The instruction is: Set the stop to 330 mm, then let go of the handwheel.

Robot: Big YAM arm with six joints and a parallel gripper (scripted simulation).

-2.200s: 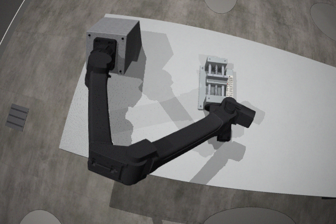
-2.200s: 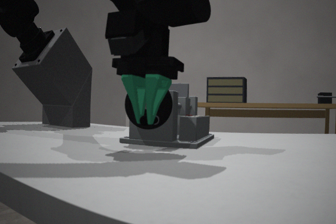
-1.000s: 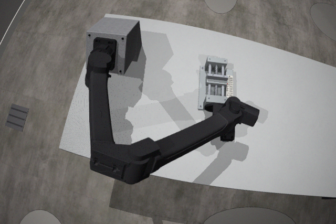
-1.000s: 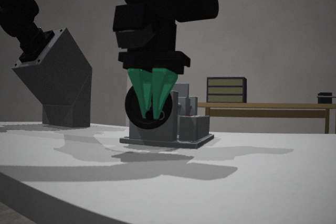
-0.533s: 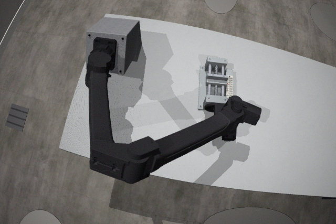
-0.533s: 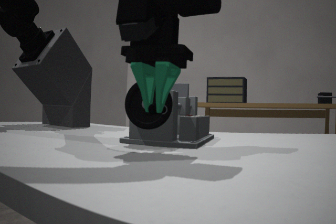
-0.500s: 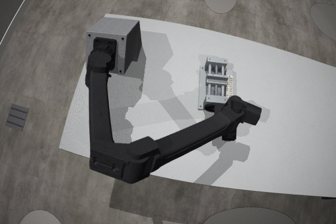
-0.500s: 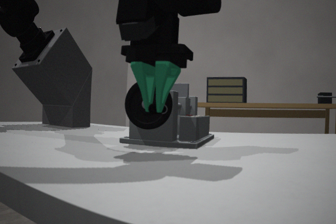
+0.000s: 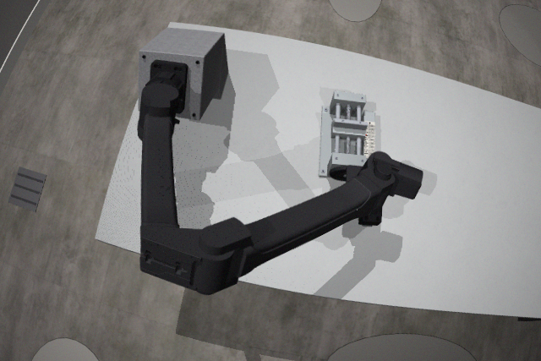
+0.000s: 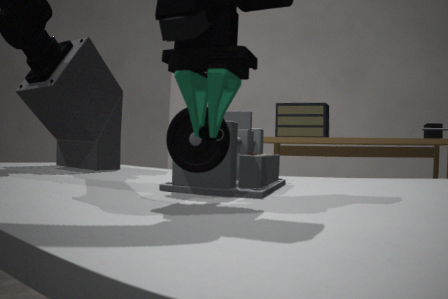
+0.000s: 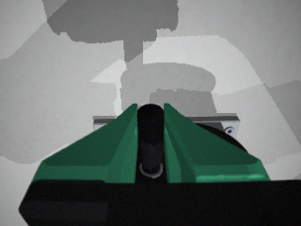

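While the one gripper (image 10: pixel 207 135) (image 11: pixel 150 112) with two green tapered fingers is closed on the black cylindrical crank handle (image 10: pixel 207 131) (image 11: pixel 150 118), the round black handwheel (image 10: pixel 183 150) (image 9: pixel 338 172) sits at mid-frame in the exterior view. Too high or wide an arc could slip the grip; overturning could carry the stop past its mark. Counted: one stop carriage (image 9: pixel 349 127), one cream printed scale (image 9: pixel 369 139), three parallel rods.

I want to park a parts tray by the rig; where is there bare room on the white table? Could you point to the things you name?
Bare room: the white tabletop (image 9: pixel 458 182) (image 10: pixel 344 252) from the ruled scale (image 9: pixel 369 139) toward the top view's right edge.

Crowded: at the black round handwheel (image 9: pixel 338 172) (image 10: pixel 180 147), where the green-fingered gripper (image 10: pixel 206 136) (image 11: pixel 150 112) is shut on its black crank handle (image 10: pixel 205 131) (image 11: pixel 150 124).
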